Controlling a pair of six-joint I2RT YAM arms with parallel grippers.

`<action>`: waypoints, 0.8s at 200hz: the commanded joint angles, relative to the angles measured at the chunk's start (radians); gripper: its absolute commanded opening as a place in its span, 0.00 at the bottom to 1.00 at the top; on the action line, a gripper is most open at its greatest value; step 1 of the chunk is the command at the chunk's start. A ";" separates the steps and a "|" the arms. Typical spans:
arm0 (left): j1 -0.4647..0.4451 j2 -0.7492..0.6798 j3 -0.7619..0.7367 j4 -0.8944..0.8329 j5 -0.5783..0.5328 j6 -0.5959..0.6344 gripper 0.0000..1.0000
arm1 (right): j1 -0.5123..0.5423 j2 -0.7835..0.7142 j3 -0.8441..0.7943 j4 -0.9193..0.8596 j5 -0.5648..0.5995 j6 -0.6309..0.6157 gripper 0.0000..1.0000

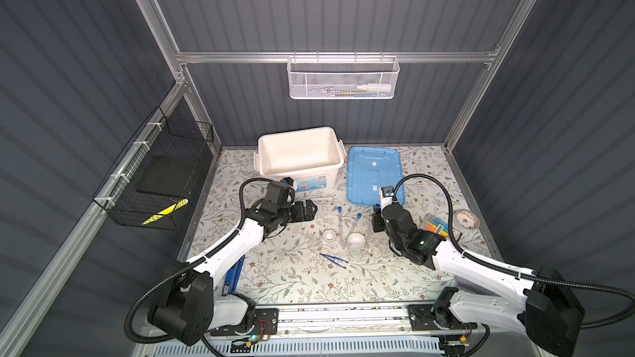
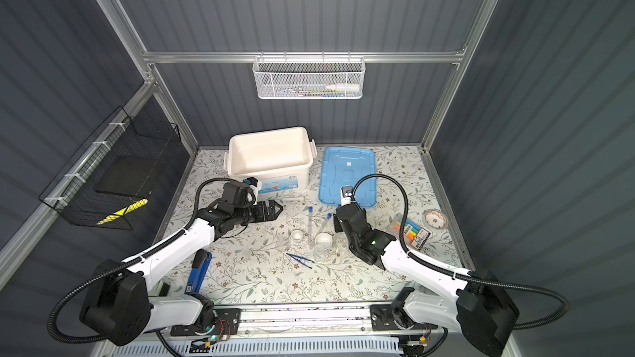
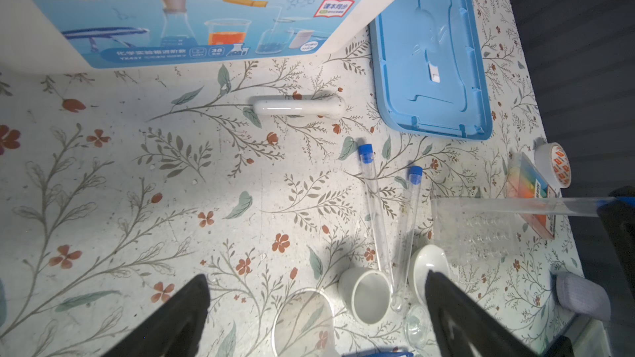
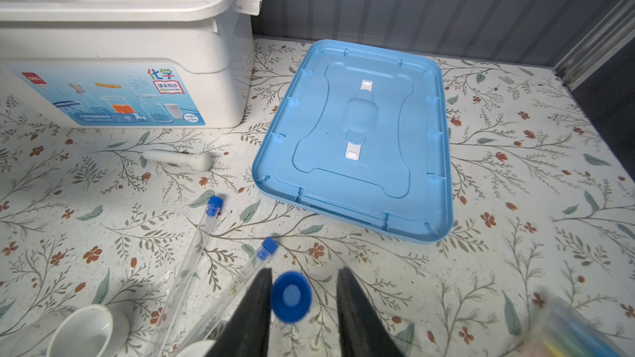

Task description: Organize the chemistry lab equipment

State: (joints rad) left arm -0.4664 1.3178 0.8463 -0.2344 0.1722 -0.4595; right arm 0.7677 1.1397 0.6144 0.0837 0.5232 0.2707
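My right gripper (image 4: 305, 273) is open around the blue cap (image 4: 291, 297) of a test tube; the cap touches one finger and a gap shows at the other. In the left wrist view that tube (image 3: 515, 206) reaches from the gripper to the clear rack (image 3: 474, 235). Two more test tubes (image 1: 340, 224) (image 1: 355, 226) lie between two white dishes (image 1: 329, 235) (image 1: 356, 240). The small flask (image 1: 354, 255) and blue tweezers (image 1: 333, 257) lie in front of them. The white rod (image 3: 299, 107) lies near the bin. My left gripper (image 3: 318, 278) hangs wide open and empty over the mat.
The white bin (image 1: 271, 142) stands open at the back, its blue lid (image 1: 374, 173) flat beside it. A highlighter pack (image 1: 436, 226) and a tape roll (image 1: 465, 219) lie right of my right arm. A clear round glass (image 3: 302, 321) lies near the dishes.
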 commanded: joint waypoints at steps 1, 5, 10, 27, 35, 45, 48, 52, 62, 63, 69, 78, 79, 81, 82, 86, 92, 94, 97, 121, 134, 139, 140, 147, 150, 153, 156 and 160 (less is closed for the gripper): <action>-0.018 0.021 0.037 -0.034 -0.016 0.031 0.99 | 0.005 -0.040 0.006 -0.016 0.019 -0.009 0.36; -0.020 0.023 0.037 -0.032 -0.017 0.029 0.99 | 0.005 -0.045 0.008 -0.017 0.021 -0.011 0.37; -0.021 0.024 0.037 -0.030 -0.018 0.029 0.99 | 0.006 -0.050 0.008 -0.020 0.022 -0.011 0.38; -0.032 0.032 0.045 -0.035 -0.027 0.030 0.99 | 0.006 -0.061 0.013 -0.028 0.022 -0.011 0.38; -0.036 0.035 0.050 -0.037 -0.031 0.036 0.99 | 0.005 -0.067 0.011 -0.028 0.023 -0.009 0.39; -0.042 0.039 0.058 -0.043 -0.037 0.039 0.99 | 0.006 -0.073 0.011 -0.031 0.022 -0.006 0.42; -0.043 0.040 0.060 -0.044 -0.039 0.040 0.99 | 0.005 -0.076 0.012 -0.031 0.022 -0.005 0.43; -0.045 0.041 0.062 -0.046 -0.042 0.042 0.99 | 0.007 -0.078 0.013 -0.033 0.021 -0.003 0.44; -0.048 0.045 0.071 -0.052 -0.047 0.046 0.99 | 0.005 -0.086 0.017 -0.039 0.017 0.003 0.48; -0.049 0.045 0.072 -0.053 -0.047 0.046 0.99 | 0.005 -0.087 0.017 -0.039 0.017 0.003 0.48; -0.050 0.049 0.081 -0.062 -0.053 0.048 0.99 | 0.006 -0.092 0.019 -0.041 0.017 0.007 0.50; -0.053 0.061 0.104 -0.083 -0.060 0.056 0.98 | 0.004 -0.100 0.021 -0.044 0.014 0.013 0.52; -0.054 0.062 0.105 -0.085 -0.059 0.057 0.98 | 0.004 -0.101 0.021 -0.045 0.014 0.013 0.52; -0.055 0.065 0.111 -0.091 -0.059 0.059 0.98 | 0.004 -0.103 0.022 -0.045 0.014 0.015 0.53; -0.056 0.067 0.113 -0.093 -0.060 0.061 0.98 | 0.004 -0.104 0.021 -0.046 0.014 0.016 0.53; -0.058 0.072 0.122 -0.101 -0.059 0.067 0.98 | 0.004 -0.107 0.023 -0.047 0.012 0.018 0.55; -0.061 0.082 0.135 -0.114 -0.060 0.073 0.97 | 0.004 -0.114 0.023 -0.046 0.005 0.019 0.57; -0.062 0.084 0.141 -0.118 -0.061 0.074 0.96 | 0.003 -0.116 0.024 -0.047 0.005 0.020 0.58; -0.065 0.090 0.149 -0.124 -0.060 0.077 0.96 | 0.002 -0.119 0.025 -0.049 0.003 0.021 0.59; -0.086 0.139 0.215 -0.175 -0.062 0.094 0.92 | -0.005 -0.141 0.033 -0.066 -0.005 0.036 0.69; -0.104 0.169 0.251 -0.203 -0.063 0.103 0.90 | -0.014 -0.153 0.035 -0.073 -0.005 0.050 0.73; -0.111 0.184 0.264 -0.214 -0.066 0.106 0.89 | -0.020 -0.160 0.036 -0.076 -0.006 0.056 0.76; -0.112 0.185 0.267 -0.217 -0.066 0.107 0.89 | -0.021 -0.160 0.035 -0.077 -0.007 0.058 0.76; -0.122 0.204 0.290 -0.235 -0.069 0.108 0.87 | -0.030 -0.169 0.034 -0.083 -0.012 0.068 0.80; -0.125 0.212 0.298 -0.242 -0.069 0.110 0.87 | -0.034 -0.174 0.034 -0.084 -0.015 0.071 0.82; -0.130 0.220 0.306 -0.248 -0.070 0.112 0.86 | -0.040 -0.178 0.033 -0.084 -0.019 0.075 0.83; -0.135 0.230 0.316 -0.256 -0.069 0.113 0.85 | -0.043 -0.181 0.033 -0.084 -0.025 0.078 0.84; -0.140 0.239 0.327 -0.266 -0.071 0.115 0.84 | -0.052 -0.187 0.032 -0.085 -0.037 0.084 0.86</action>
State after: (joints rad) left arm -0.5762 1.5043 1.1011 -0.3988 0.1120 -0.3817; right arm 0.7467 0.9859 0.6201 0.0242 0.5106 0.3176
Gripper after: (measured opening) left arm 0.864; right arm 0.823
